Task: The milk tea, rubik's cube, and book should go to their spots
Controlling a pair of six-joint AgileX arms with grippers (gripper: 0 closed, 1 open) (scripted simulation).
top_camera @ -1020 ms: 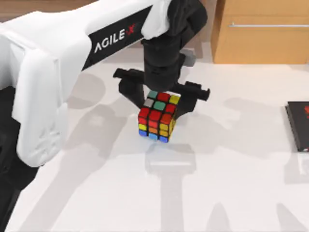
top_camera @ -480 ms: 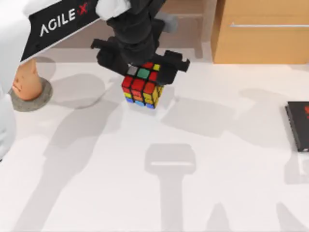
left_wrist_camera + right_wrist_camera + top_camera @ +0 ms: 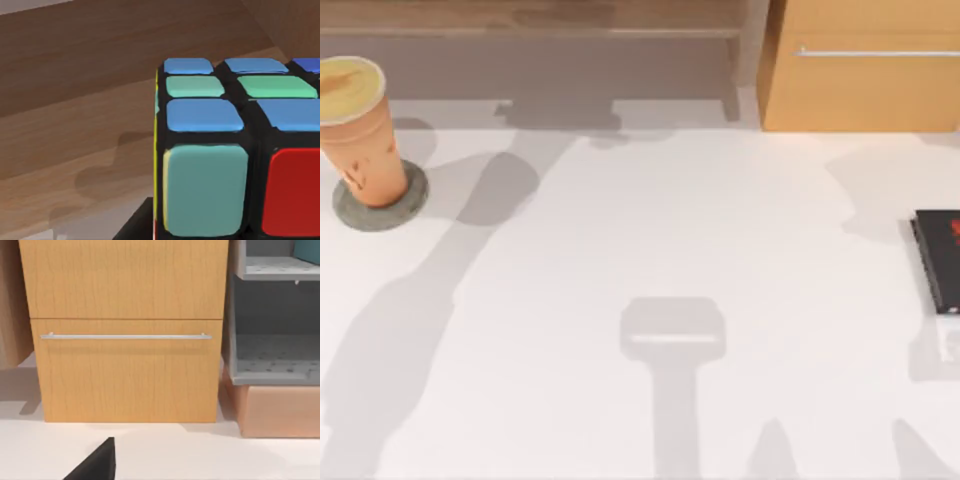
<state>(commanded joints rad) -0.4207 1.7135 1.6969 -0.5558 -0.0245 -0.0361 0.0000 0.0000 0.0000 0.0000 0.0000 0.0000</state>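
Far left of the white tabletop [image 3: 650,230]: tall tapered orange-tan milk tea cup [image 3: 358,135] with a creamy yellow top, upright on a round grey coaster [image 3: 408,205].

Left wrist view: black-edged 3x3 rubik's cube [image 3: 235,150] sits very close to the camera, showing blue, teal-green and red stickers and a thin yellow strip on its side face. Brown wooden boards [image 3: 80,75] are behind it, and a soft shadow falls on the wood. A black part [image 3: 134,230] is just beside the cube's lower corner. I cannot tell what the cube rests on, or whether the left gripper is open or clamped on it.

Back right of the table: light wooden cabinet [image 3: 865,95] with a thin metal bar handle [image 3: 875,52].

Right edge of the table: thin black book with a red mark [image 3: 940,262], lying flat.

Right wrist view: the same cabinet face, with a grey shelf unit [image 3: 275,355] next to it on a tan block [image 3: 280,410]. A teal corner [image 3: 306,250] shows on the upper shelf; too little of it shows to say it is the book. A black wedge [image 3: 97,464] sits at the frame edge. I cannot tell the right gripper's state.
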